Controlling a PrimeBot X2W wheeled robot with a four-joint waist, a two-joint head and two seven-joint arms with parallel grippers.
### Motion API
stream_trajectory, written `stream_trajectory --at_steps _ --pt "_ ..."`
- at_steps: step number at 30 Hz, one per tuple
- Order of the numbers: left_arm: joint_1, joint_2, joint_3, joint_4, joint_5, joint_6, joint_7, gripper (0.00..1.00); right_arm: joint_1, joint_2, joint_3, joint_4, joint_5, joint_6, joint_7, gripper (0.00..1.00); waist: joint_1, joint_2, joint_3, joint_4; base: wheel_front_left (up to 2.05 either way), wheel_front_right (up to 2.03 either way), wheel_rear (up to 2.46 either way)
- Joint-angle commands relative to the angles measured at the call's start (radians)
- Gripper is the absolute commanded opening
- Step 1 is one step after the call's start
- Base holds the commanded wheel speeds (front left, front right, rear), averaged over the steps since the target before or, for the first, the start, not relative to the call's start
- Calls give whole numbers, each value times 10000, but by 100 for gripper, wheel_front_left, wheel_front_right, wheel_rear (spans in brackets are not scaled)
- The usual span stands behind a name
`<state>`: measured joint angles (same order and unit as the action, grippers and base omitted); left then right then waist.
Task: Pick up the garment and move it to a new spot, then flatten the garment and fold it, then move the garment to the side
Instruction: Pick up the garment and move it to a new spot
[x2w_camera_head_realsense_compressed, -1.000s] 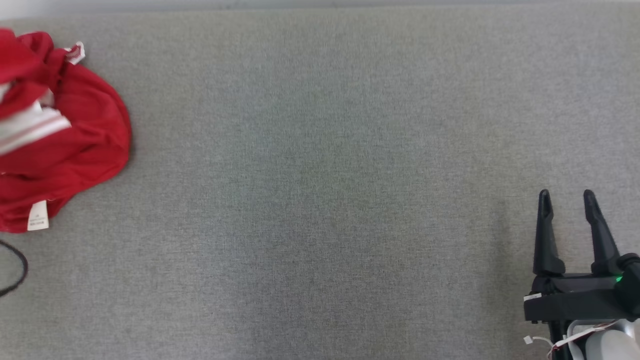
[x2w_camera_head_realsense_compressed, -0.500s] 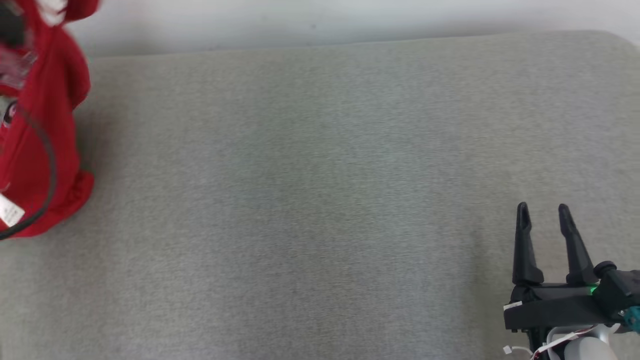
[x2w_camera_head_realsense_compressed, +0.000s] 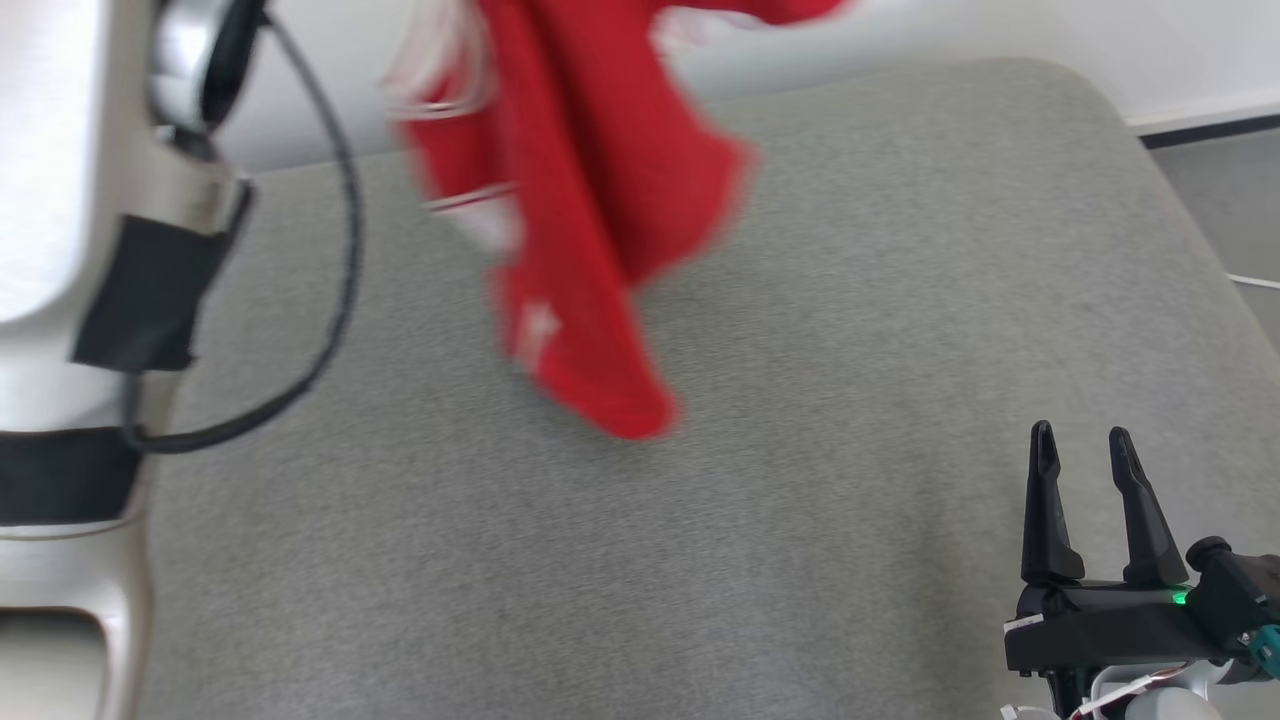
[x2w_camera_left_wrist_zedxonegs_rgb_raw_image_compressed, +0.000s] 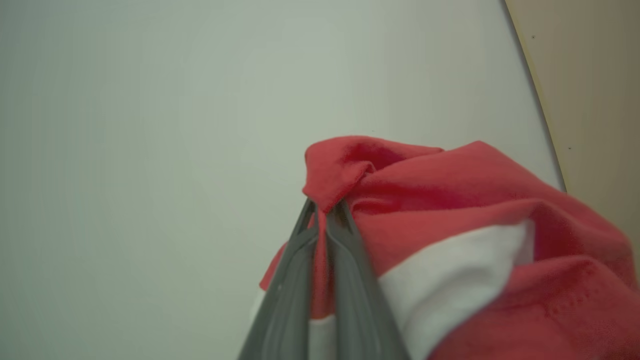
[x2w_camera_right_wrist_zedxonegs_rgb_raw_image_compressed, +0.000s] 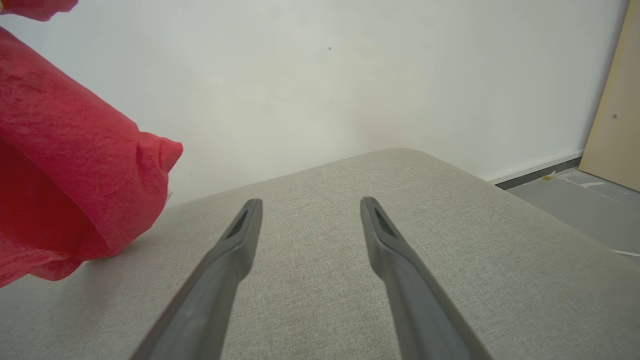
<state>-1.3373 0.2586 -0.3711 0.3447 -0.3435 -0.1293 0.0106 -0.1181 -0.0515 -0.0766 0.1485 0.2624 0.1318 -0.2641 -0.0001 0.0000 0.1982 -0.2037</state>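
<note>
Above the grey fabric table (x2w_camera_head_realsense_compressed: 800, 480), the left end effector (x2w_camera_left_wrist_zedxonegs_rgb_raw_image_compressed: 324, 206) pinches the red garment (x2w_camera_head_realsense_compressed: 590, 200), which hangs clear for carrying. The right end effector (x2w_camera_head_realsense_compressed: 1085, 450) sits open and empty.

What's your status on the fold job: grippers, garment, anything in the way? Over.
Left gripper shut on red garment, hanging over grey padded surface. Right gripper open, empty, low over surface. Black cable loops off left forearm, beside garment.
</note>
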Motion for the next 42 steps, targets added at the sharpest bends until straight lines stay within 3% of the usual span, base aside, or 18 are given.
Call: stream_trajectory --at_steps 1,7,13,25,31,32,33,34,42 --pt "-179 -165 -97 5 -54 8 14 0 124 16 7 20 76 -21 -5 100 1 0 -93 -326 0 0 0" --pt "421 -687 -673 289 -269 2 -122 0 90 16 4 25 153 -21 -5 100 1 0 -28 -490 0 0 0" --pt "2259 -1050 -890 492 -674 204 -575 0 109 17 -53 22 124 -21 -5 100 1 0 -41 -475 0 0 0" --pt "6311 -1115 -1062 1811 -1290 733 -1593 0 -156 13 255 56 -92 -21 -6 100 1 0 220 -415 0 0 0" --pt "7110 -1331 -1519 2713 -1177 586 -2046 0 -203 13 433 172 -98 -21 -6 100 1 0 227 -300 0 0 0" --pt "7121 -1390 -1565 2765 -1154 557 -2158 16 -194 13 428 179 -119 -21 -6 100 1 0 188 -235 0 0 0" --pt "7103 -1438 -1584 2795 -1139 544 -2259 91 -183 15 454 189 -155 -21 -6 100 1 0 137 -185 0 0 0" --pt "7032 -1480 -1588 2778 -1112 523 -2364 100 -164 15 463 194 -175 -21 -6 100 1 0 78 -113 0 0 0" --pt "7245 -1274 -1080 1522 -795 791 -2751 100 40 14 388 116 -361 -21 -6 100 1 0 -549 669 0 0 0"
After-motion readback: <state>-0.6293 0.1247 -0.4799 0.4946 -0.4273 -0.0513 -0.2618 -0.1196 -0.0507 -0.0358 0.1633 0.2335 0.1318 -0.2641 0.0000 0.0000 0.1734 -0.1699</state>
